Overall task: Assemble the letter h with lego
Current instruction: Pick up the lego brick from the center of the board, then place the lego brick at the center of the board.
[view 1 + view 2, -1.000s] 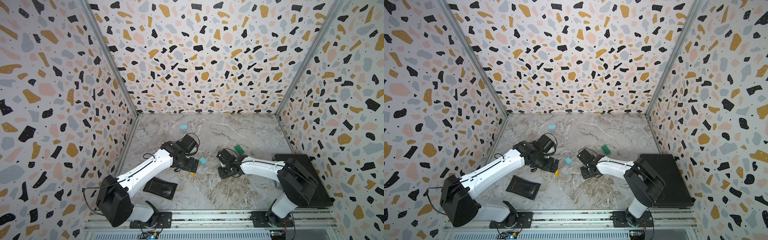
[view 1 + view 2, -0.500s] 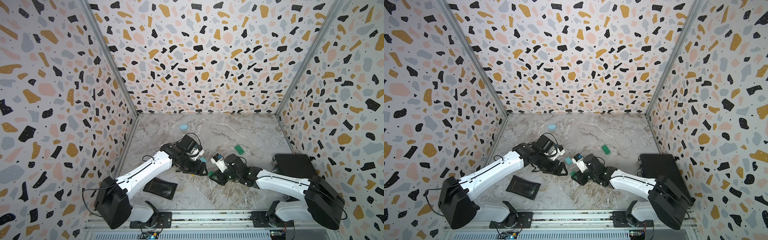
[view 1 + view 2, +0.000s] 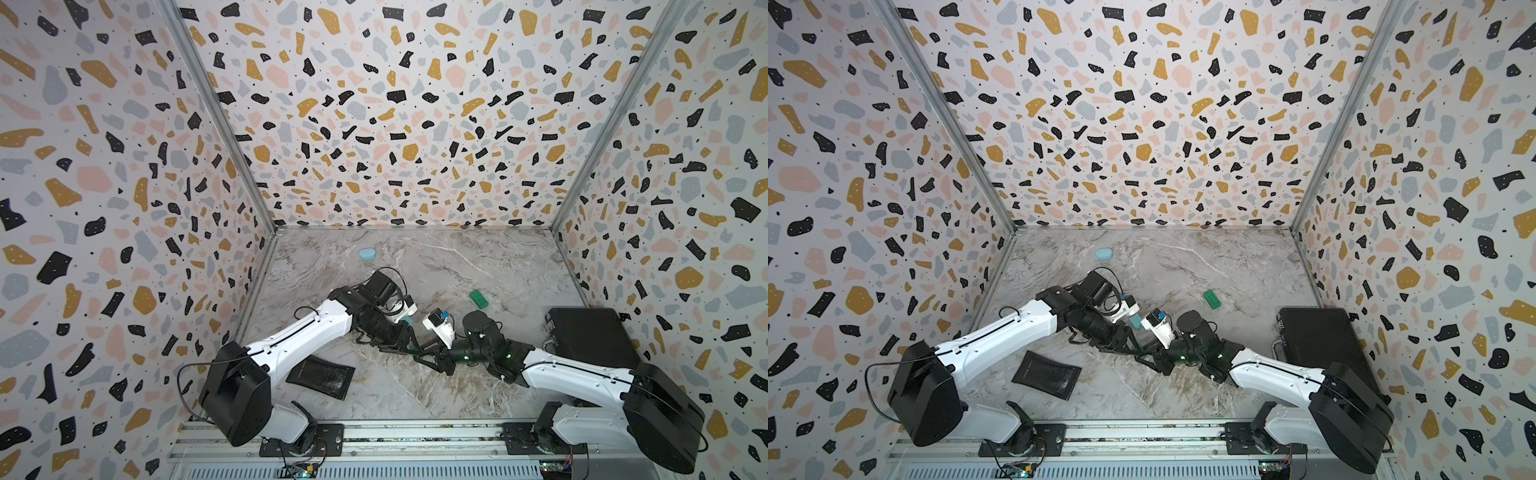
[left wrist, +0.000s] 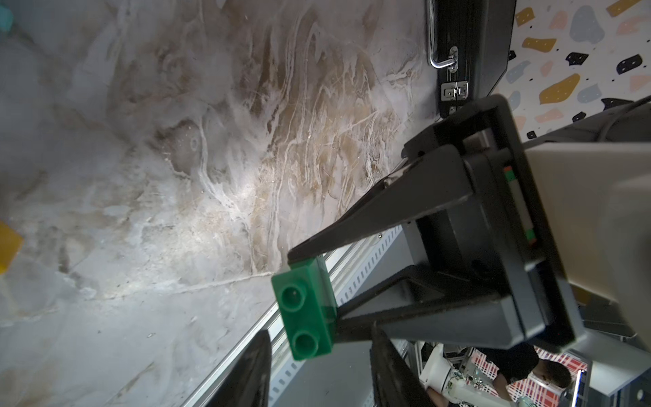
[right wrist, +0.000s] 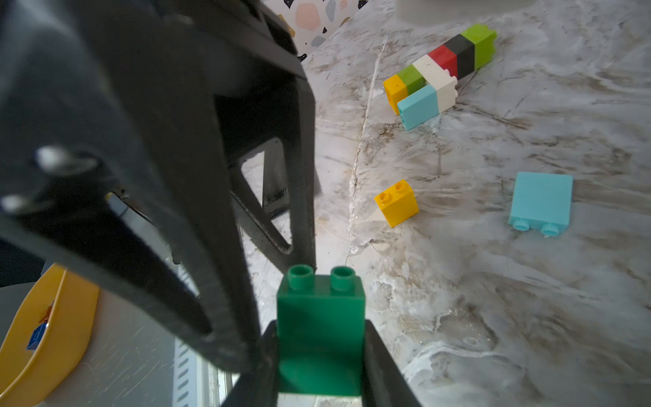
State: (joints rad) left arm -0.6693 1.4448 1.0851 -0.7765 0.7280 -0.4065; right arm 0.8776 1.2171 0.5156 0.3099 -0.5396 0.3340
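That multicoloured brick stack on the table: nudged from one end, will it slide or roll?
Flat-sided, the brick stack probably slides, not rolls. Its light blue brick sits beside the main row, so an end push may turn it. Stud joints might pop apart.

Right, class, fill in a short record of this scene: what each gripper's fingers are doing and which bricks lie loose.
Right gripper: fingers shut on dark green brick
Left gripper: fingers apart, either side of that brick, not gripping
Partial build: multicoloured stack lying on its side
Loose bricks: yellow brick, light blue brick
Farther off: another green brick
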